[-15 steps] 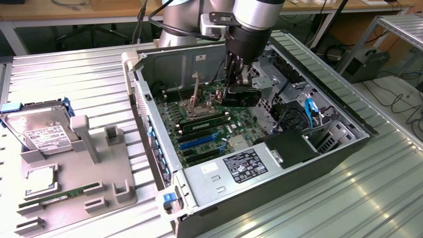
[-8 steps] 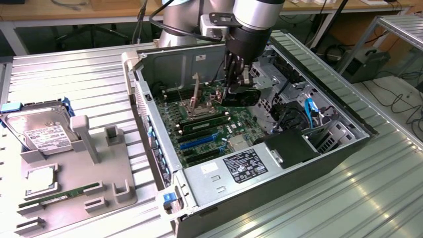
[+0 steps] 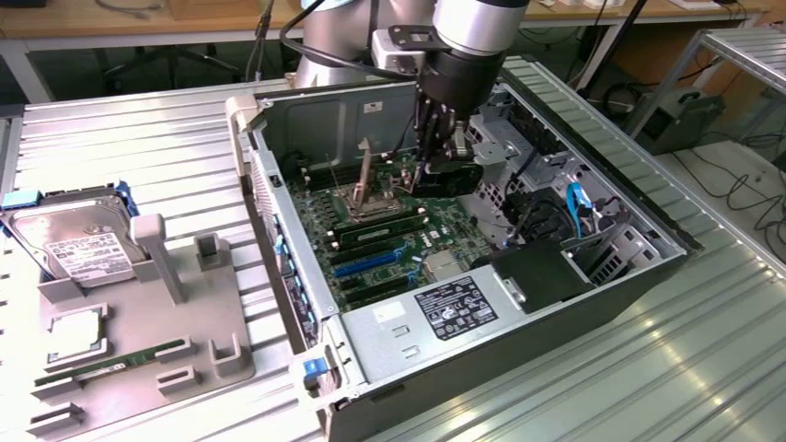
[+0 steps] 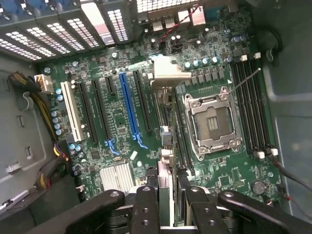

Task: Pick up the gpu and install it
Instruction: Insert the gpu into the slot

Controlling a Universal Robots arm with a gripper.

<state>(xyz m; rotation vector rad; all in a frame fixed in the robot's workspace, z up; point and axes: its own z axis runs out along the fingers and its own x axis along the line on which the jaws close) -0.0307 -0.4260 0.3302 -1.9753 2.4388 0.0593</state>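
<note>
You are looking at an open computer case (image 3: 590, 304) lying on its side on a ribbed metal table (image 3: 147, 157), with the robot arm reaching down into it.

The gpu (image 4: 165, 126) is seen edge-on in the wrist view: a thin card running straight away from the claw, with a silver metal bracket (image 4: 168, 73) at its far end and a small blue tab partway along its edge. Its faces are turned away, so you cannot make out a fan or cooler here. It hangs over the green motherboard (image 4: 112, 112), between the long blue expansion slot (image 4: 129, 105) and the open silver processor socket (image 4: 212, 122). Whether it is touching the board cannot be told. In the exterior view, the card is a dark shape below the arm, over the middle of the board.

The claw (image 4: 165, 195) is partly closed, its two black fingers (image 4: 145, 204) pressed against either side of the card's near end, so it has hold of the gpu.

On the exterior view's left, a grey holder tray (image 3: 135, 368) sits beside the case. It carries a silver hard drive (image 3: 74, 244) with a white label and a narrow green memory stick (image 3: 110, 362).
</note>
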